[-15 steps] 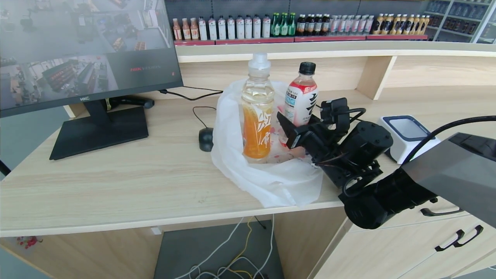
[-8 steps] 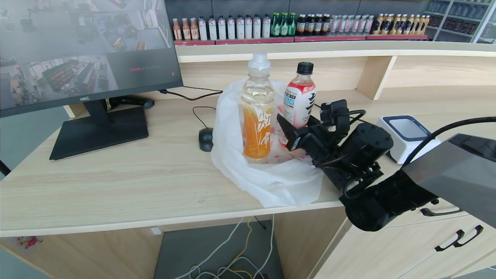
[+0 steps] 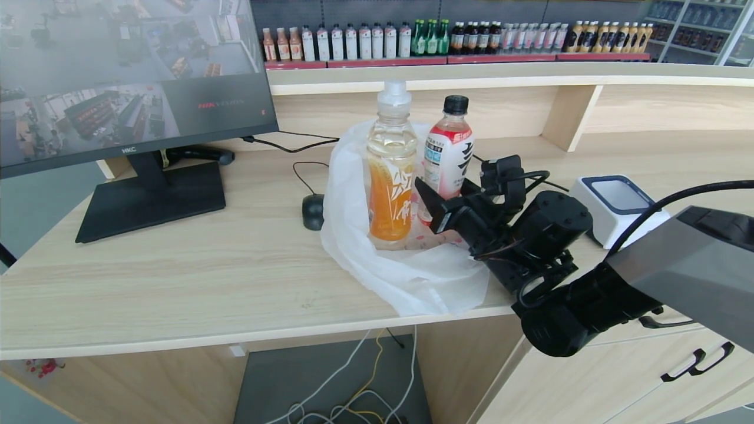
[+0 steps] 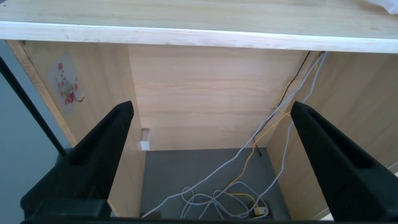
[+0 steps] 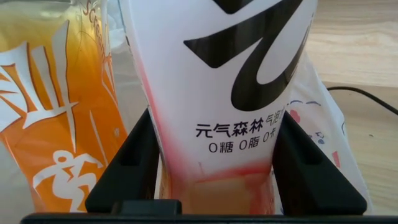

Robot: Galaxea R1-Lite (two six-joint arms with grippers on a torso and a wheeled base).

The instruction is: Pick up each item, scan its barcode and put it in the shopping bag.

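Step in hand looked like the bagging leg: right gripper was clamped on the lower body of the pink-label bottle, fingers snug on both sides of it in the right wrist view. The bottle was upright, black cap up, and sat over the open shopping bag, just beside the orange drink bottle at its 9 o'clock; that one already stood inside the bag. I couldn't tell if the two bottles touched, or if the pink one's base was down on the bag floor, since the gripper hid it. The scanner was at 3 o'clock of the bag, well apart, so my read is the scan was done for this item. Next move, as I'd judge it: lower until the base is seated, open the fingers, back out toward 4 o'clock without snagging the bag film or tipping the orange bottle. Left gripper hung above counter height, fingers wide, holding nothing. Versus 1 s ago: right arm and pink bottle had shifted toward 9 o'clock, closing the gap to the orange bottle; bag, orange bottle and scanner unchanged.
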